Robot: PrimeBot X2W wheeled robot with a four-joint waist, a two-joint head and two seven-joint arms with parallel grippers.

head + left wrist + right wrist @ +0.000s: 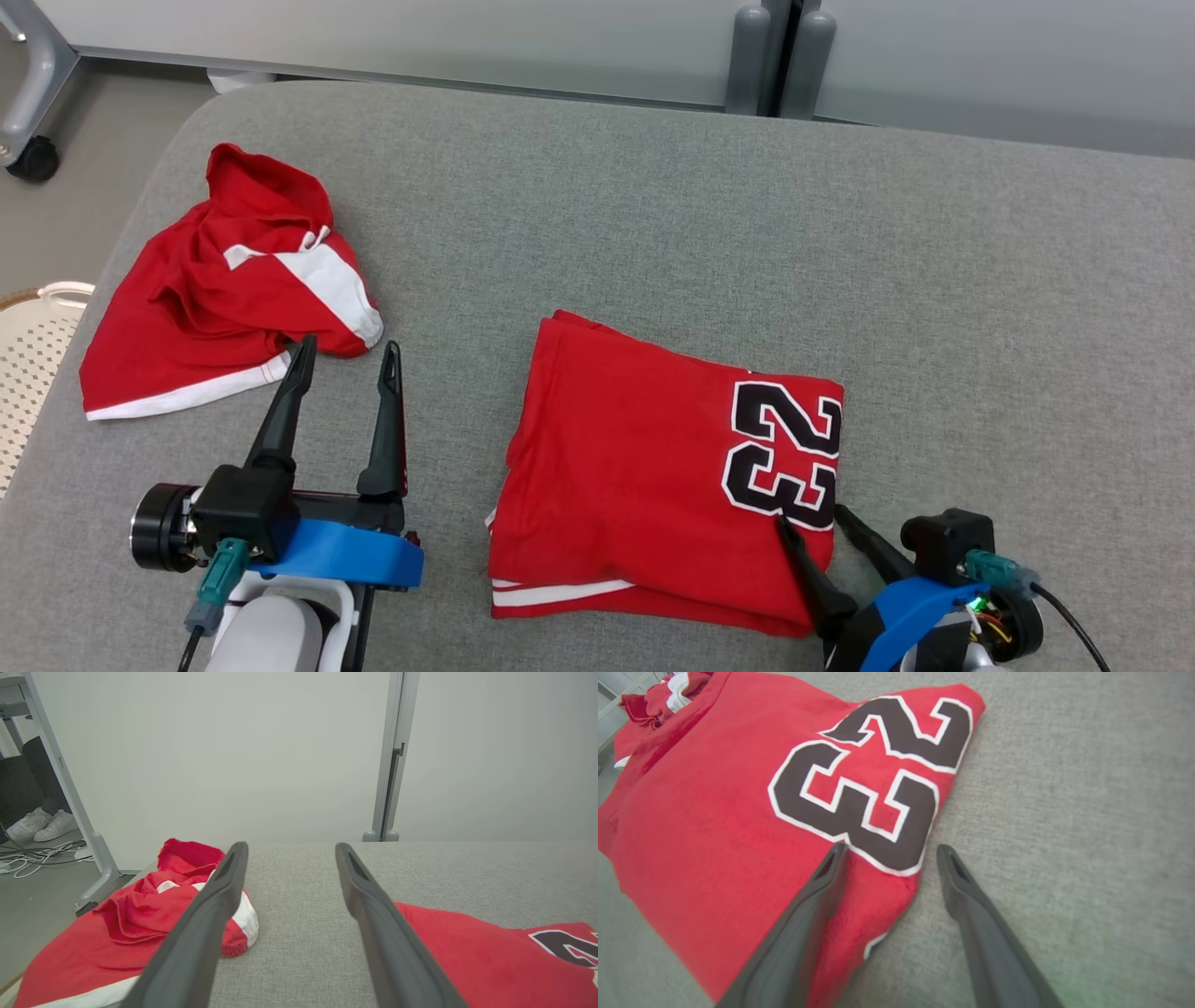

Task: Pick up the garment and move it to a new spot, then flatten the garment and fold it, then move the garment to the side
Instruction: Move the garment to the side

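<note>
A folded red garment (644, 476) with a black "23" lies flat in the middle of the grey table (653, 215); it fills the left of the right wrist view as the red garment (738, 812), and its edge shows as the red garment (490, 961). My right gripper (810, 521) is open at its lower right corner, one finger over the fabric, one over the table beside it; the right gripper (889, 849) straddles the garment's edge. My left gripper (347, 349) hangs open to the garment's left, nothing between its fingers, seen too as the left gripper (289, 847).
A second red garment with white bands (224, 289) lies crumpled at the table's left, just beyond my left fingertips; it shows as the crumpled garment (140, 914). A white basket (33, 355) stands off the left edge. A grey frame leg (70, 793) and a person's white shoes (39, 823) are on the floor.
</note>
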